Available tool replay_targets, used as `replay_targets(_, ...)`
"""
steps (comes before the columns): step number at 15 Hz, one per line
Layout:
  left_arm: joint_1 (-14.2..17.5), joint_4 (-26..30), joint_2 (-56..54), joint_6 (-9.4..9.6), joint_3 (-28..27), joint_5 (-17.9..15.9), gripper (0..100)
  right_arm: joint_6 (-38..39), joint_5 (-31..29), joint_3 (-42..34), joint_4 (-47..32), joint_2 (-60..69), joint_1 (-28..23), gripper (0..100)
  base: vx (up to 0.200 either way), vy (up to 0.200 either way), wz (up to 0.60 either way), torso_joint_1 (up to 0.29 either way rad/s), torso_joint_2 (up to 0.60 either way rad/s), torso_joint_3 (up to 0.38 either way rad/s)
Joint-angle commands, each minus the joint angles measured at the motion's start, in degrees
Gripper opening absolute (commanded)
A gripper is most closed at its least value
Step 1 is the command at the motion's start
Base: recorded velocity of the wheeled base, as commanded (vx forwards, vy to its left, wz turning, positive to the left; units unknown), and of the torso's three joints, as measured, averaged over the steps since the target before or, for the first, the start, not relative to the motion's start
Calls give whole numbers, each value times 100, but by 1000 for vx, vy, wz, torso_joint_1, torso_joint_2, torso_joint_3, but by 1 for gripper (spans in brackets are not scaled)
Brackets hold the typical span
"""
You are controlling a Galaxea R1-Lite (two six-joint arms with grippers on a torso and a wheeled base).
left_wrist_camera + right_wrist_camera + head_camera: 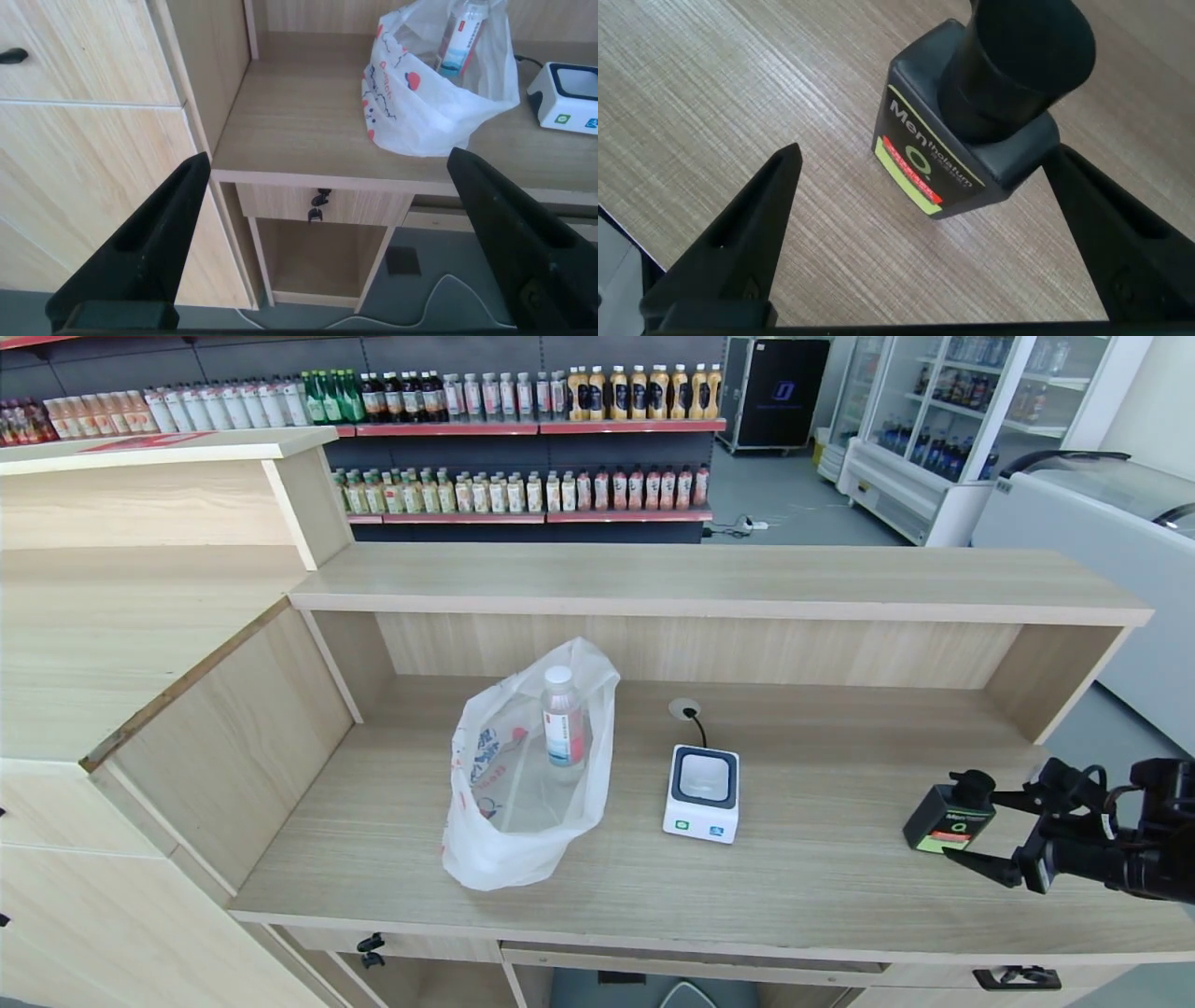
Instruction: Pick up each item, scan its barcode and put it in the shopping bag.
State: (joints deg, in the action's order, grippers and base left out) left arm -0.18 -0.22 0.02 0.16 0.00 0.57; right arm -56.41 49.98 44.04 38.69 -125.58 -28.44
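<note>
A small black bottle (950,816) with a black cap and a green and red label stands upright at the right end of the counter. My right gripper (997,833) is open, its fingers on either side of the black bottle (971,140) without touching it. A white plastic shopping bag (523,775) lies open at the middle left, with a clear bottle (563,717) with a red and white label standing inside. The white barcode scanner (702,792) sits between the bag and the black bottle. My left gripper (327,247) is open, raised high in front of the counter's left corner, holding nothing.
The wooden counter (812,887) has a raised back shelf (709,581) and a tall side panel (233,747) on the left. The scanner's cable runs to a hole in the counter (684,708). Below the front edge are drawers (322,203) with a key.
</note>
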Motion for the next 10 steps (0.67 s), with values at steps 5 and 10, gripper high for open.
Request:
replay_targets(5, 1, -4, -2, -7, 0, 4, 100, -11, -6, 166, 24, -178, 128, 100, 0, 0, 0, 0, 0, 0)
replay_targets(10, 1, -4, -2, 2, 0, 4, 100, -28, -15, 271, 51, -362, 383, 100, 0, 0, 0, 0, 0, 0)
